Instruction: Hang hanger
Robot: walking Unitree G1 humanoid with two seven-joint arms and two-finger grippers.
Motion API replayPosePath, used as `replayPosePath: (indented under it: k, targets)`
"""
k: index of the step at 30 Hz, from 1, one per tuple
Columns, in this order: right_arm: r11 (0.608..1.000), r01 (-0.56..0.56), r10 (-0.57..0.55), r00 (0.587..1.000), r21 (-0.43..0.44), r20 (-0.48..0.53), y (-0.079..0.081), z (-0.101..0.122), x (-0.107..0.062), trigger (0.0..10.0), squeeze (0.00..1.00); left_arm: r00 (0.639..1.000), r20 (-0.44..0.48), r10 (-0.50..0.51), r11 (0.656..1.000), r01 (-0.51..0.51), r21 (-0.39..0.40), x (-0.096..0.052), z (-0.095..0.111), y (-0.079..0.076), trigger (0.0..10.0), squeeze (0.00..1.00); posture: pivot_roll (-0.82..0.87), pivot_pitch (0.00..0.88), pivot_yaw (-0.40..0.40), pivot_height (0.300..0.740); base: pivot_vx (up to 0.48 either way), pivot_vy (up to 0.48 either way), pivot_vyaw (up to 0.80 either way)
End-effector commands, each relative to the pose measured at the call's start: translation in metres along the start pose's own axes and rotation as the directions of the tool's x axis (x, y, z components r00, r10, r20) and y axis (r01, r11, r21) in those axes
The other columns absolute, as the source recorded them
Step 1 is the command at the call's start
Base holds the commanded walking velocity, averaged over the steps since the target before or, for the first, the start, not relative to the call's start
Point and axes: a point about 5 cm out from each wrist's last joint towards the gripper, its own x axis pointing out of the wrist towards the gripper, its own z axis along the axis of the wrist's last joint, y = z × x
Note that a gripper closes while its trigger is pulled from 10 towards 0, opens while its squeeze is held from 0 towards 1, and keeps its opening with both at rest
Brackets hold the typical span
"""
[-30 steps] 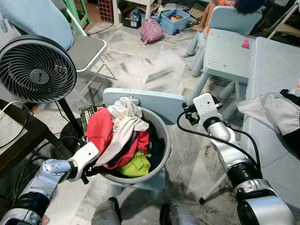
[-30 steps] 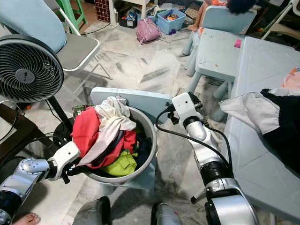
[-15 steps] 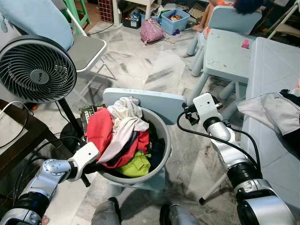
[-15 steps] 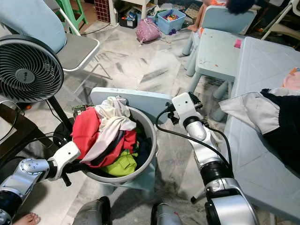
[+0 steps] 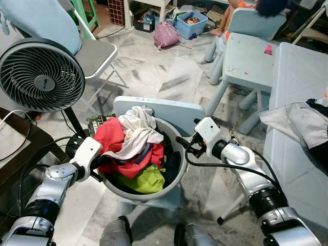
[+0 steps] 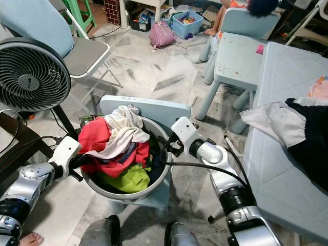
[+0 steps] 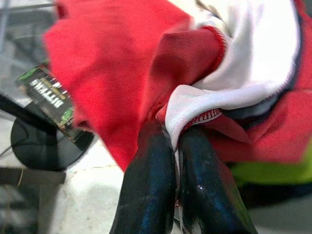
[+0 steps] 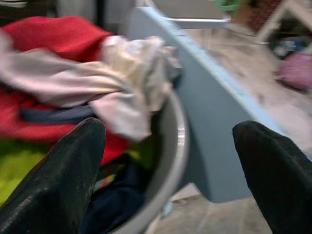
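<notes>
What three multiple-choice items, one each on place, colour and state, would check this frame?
1. Where is the fan?
A. on the robot's left
B. on the blue table
C. inside the basin

2. What colour is the garment lowest in the basin?
A. purple
B. lime green
C. orange

3. How do the right gripper jaws stand?
A. shut on cloth
B. shut and empty
C. open, astride the rim

Key: 1 A, it stands beside the left arm; 2 B, green garment under red; 3 C, fingers wide apart.

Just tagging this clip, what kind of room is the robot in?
Probably a lived-in family room at home: a grey basin heaped with laundry, a standing fan, and child-sized blue furniture near a toy bin.
</notes>
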Motion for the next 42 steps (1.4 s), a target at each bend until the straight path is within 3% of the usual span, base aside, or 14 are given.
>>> replayPosePath:
  k: [1,5,7,14,15,16,21,24,26,27,31,35,38,42]
  targets:
    - [0.999,-0.033,0.034,0.999,0.014,-0.012,0.002,-0.003,-0.004,10.0,0.00,0.999,0.029,0.045,0.998,-0.043,-0.044,0.001,0.006,0.005,0.0,0.00,0.04,0.125,-0.061,0.740,0.000,0.000,0.00]
    - [1.000,-0.029,0.030,0.999,0.004,-0.030,-0.002,-0.005,-0.007,10.0,0.00,0.984,0.121,0.133,0.980,-0.112,-0.166,0.007,0.028,0.009,0.0,0.00,0.04,0.123,-0.063,0.740,0.000,0.000,0.00]
    - [0.999,0.042,-0.042,0.997,-0.001,-0.060,-0.008,-0.008,-0.005,10.0,0.00,0.951,0.234,0.201,0.937,-0.116,-0.329,0.015,0.062,0.009,0.0,0.00,0.05,0.116,-0.062,0.740,0.000,0.000,0.00]
    - [0.985,0.173,-0.173,0.983,0.008,-0.059,-0.009,-0.009,-0.001,10.0,0.00,0.852,0.458,0.255,0.848,0.030,-0.528,0.025,0.156,0.007,0.0,0.00,0.06,0.095,-0.049,0.740,0.000,0.000,0.00]
    - [0.974,0.225,-0.224,0.973,0.014,-0.052,-0.010,-0.009,-0.001,10.0,0.00,0.808,0.513,0.289,0.799,0.092,-0.595,0.023,0.185,0.008,0.0,0.00,0.06,0.093,-0.045,0.740,0.000,0.000,0.00]
    - [0.974,0.225,-0.224,0.973,0.014,-0.052,-0.010,-0.009,-0.001,10.0,0.00,0.808,0.513,0.289,0.799,0.092,-0.595,0.023,0.185,0.008,0.0,0.00,0.06,0.093,-0.045,0.740,0.000,0.000,0.00]
    - [0.946,0.323,-0.321,0.946,0.043,-0.034,-0.011,-0.008,0.000,10.0,0.00,0.696,0.598,0.396,0.700,0.193,-0.688,0.009,0.244,0.014,0.0,0.00,0.05,0.087,-0.031,0.740,0.000,0.000,0.00]
    - [0.928,0.369,-0.368,0.929,0.052,-0.028,-0.015,-0.007,-0.002,10.0,0.00,0.648,0.612,0.454,0.663,0.213,-0.718,0.002,0.263,0.014,0.0,0.00,0.05,0.084,-0.023,0.740,0.000,0.000,0.00]
    - [0.919,0.389,-0.388,0.921,0.062,-0.031,-0.017,-0.007,-0.002,10.0,0.00,0.668,0.594,0.447,0.664,0.197,-0.722,0.006,0.260,0.010,0.0,0.00,0.05,0.083,-0.021,0.740,0.000,0.000,0.00]
    - [0.914,0.400,-0.399,0.917,0.063,-0.032,-0.018,-0.007,-0.003,10.0,0.00,0.700,0.565,0.436,0.685,0.149,-0.713,0.012,0.252,0.004,0.0,0.00,0.05,0.084,-0.021,0.740,0.000,0.000,0.00]
    - [0.906,0.418,-0.417,0.908,0.062,-0.032,-0.019,-0.008,-0.003,10.0,0.00,0.790,0.459,0.405,0.667,0.088,-0.740,0.029,0.217,-0.011,0.0,0.00,0.06,0.090,-0.022,0.740,0.000,0.000,0.00]
    - [0.903,0.425,-0.424,0.905,0.064,-0.033,-0.019,-0.007,-0.002,10.0,0.00,0.836,0.400,0.377,0.642,0.076,-0.763,0.037,0.195,-0.022,0.0,0.00,0.07,0.095,-0.026,0.740,0.000,0.000,0.00]
    - [0.902,0.427,-0.426,0.904,0.064,-0.030,-0.018,-0.006,0.001,10.0,0.00,0.943,0.235,0.235,0.687,0.010,-0.726,0.052,0.161,-0.046,0.0,0.00,0.07,0.097,-0.031,0.740,0.000,0.000,0.00]
    - [0.902,0.428,-0.427,0.904,0.062,-0.024,-0.019,-0.003,0.003,10.0,0.00,0.964,0.191,0.186,0.678,0.015,-0.735,0.056,0.147,-0.063,0.0,0.00,0.08,0.097,-0.033,0.740,0.000,0.000,0.00]
